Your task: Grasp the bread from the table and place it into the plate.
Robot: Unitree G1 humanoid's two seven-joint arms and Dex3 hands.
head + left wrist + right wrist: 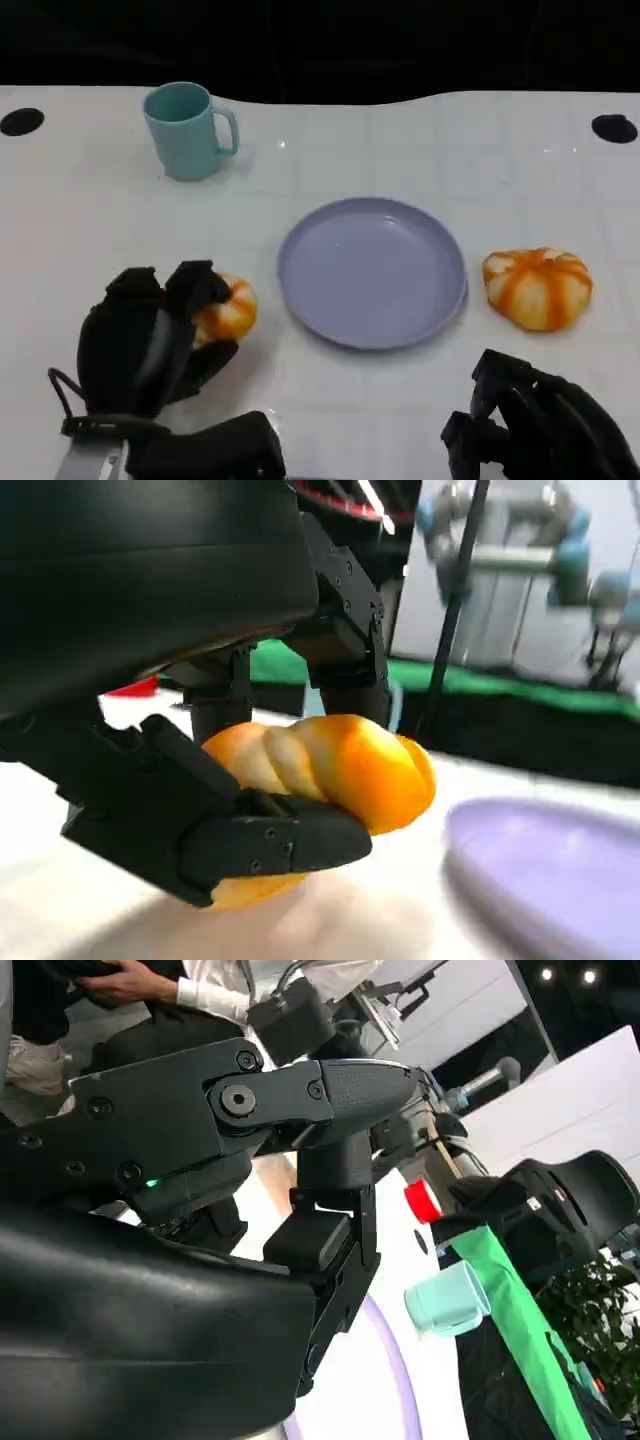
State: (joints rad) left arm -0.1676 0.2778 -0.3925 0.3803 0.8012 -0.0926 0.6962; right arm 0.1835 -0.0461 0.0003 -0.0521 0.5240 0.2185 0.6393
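Gripping a bread roll [228, 310] between its fingers, the left hand [150, 335] is held above the table [90, 220] just left of the plate [372, 270]. The right hand [535, 420], low at the near edge, holds nothing. Another roll [537, 287] lies right of the plate; a mug [188, 130] stands beyond.

Golden twisted bread [228, 308] in the left hand [150, 335], seemingly lifted, left of lilac plate [372, 271]
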